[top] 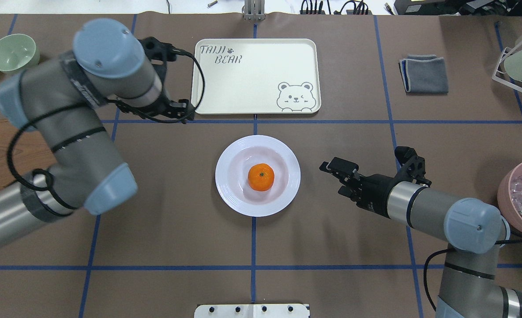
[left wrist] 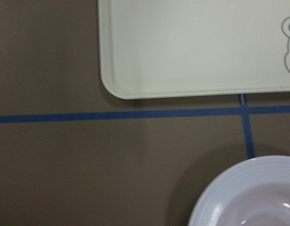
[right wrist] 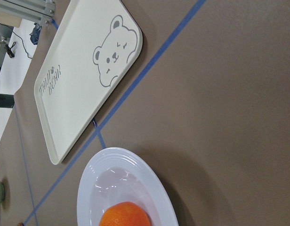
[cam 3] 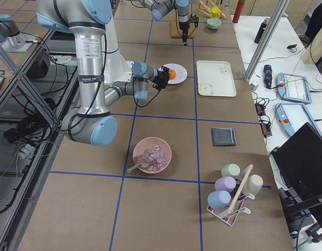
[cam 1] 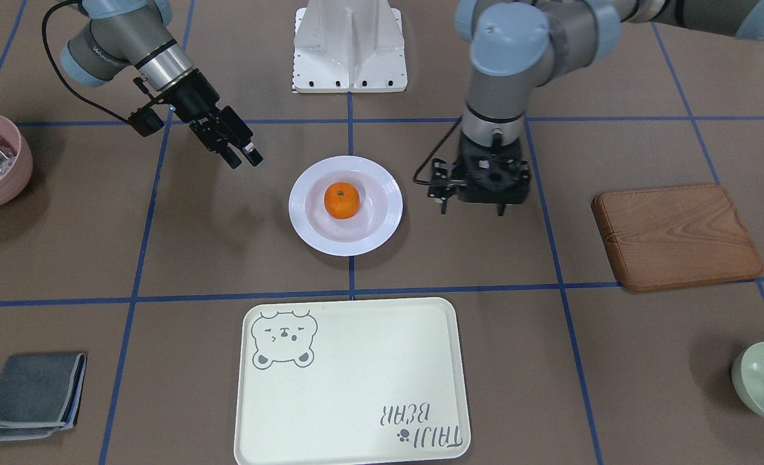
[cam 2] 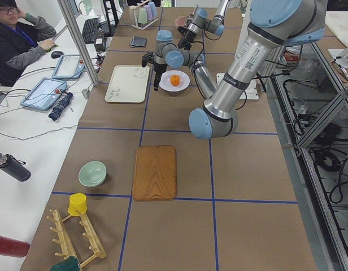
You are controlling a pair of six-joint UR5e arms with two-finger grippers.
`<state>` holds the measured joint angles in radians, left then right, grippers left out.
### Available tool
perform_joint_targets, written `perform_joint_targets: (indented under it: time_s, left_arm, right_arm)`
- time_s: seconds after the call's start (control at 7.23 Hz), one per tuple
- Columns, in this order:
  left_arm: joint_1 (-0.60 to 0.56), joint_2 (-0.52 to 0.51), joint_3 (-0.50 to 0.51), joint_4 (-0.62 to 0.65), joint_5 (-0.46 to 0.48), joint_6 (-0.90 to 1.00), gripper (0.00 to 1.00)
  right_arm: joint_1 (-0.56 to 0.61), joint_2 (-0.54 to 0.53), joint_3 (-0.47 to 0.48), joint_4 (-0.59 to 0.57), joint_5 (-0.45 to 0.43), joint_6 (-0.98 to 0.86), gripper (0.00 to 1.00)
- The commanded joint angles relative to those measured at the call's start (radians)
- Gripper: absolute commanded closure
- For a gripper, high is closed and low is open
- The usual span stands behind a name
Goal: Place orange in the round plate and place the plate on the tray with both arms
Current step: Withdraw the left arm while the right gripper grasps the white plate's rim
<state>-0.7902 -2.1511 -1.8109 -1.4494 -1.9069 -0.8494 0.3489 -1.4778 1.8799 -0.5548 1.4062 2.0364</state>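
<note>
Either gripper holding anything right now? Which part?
Nothing held. Left gripper and right gripper are both open, apart from the round plate, where the orange sits.

We find the orange [top: 261, 181] bright orange with a green stem spot. The round plate [top: 232, 194] is glossy white with a ringed rim. The tray [top: 252, 79] is pale cream, its bear face and lettering grey. The table [top: 177, 229] is brown, gridded with blue tape [top: 331, 122]. The cloth [top: 424, 74] is grey.

Left arm [top: 66, 141] and right arm [top: 424, 207] show grey metal tubes, light-blue joint caps, black cables looping off the wrists, black left gripper [cam 1: 472, 208], black right gripper [top: 332, 178], white screw-dotted base [cam 1: 349, 51].
</note>
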Motion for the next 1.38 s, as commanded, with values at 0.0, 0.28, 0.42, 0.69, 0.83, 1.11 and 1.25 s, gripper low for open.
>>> perform_joint_targets:
  time_s: [0.0,0.28,0.42,0.69,0.83,1.11,1.25]
  left_arm:
    - [-0.247,0.150,-0.008,0.006,-0.107,0.355,0.02]
    - [-0.461,0.319,0.068,-0.006,-0.240,0.743,0.02]
    - [-0.574,0.335,0.143,-0.012,-0.250,0.900,0.02]
    - [-0.751,0.352,0.279,-0.025,-0.277,0.902,0.02]
    - [-0.783,0.388,0.298,-0.034,-0.385,0.906,0.02]
    - [-0.805,0.422,0.368,-0.074,-0.429,0.906,0.02]
    - [-0.808,0.428,0.378,-0.072,-0.476,0.906,0.02]
  right_arm:
    - [-0.068,0.043,-0.027,-0.001,-0.093,0.071,0.01]
    - [-0.093,0.042,-0.036,-0.005,-0.133,0.079,0.00]
    - [-0.103,0.043,-0.044,-0.005,-0.135,0.079,0.00]
    - [-0.146,0.092,-0.109,-0.007,-0.209,0.091,0.00]
    - [-0.146,0.135,-0.160,-0.007,-0.214,0.093,0.01]
    - [-0.156,0.161,-0.183,-0.008,-0.227,0.140,0.04]
    - [-0.156,0.187,-0.195,-0.011,-0.237,0.152,0.10]
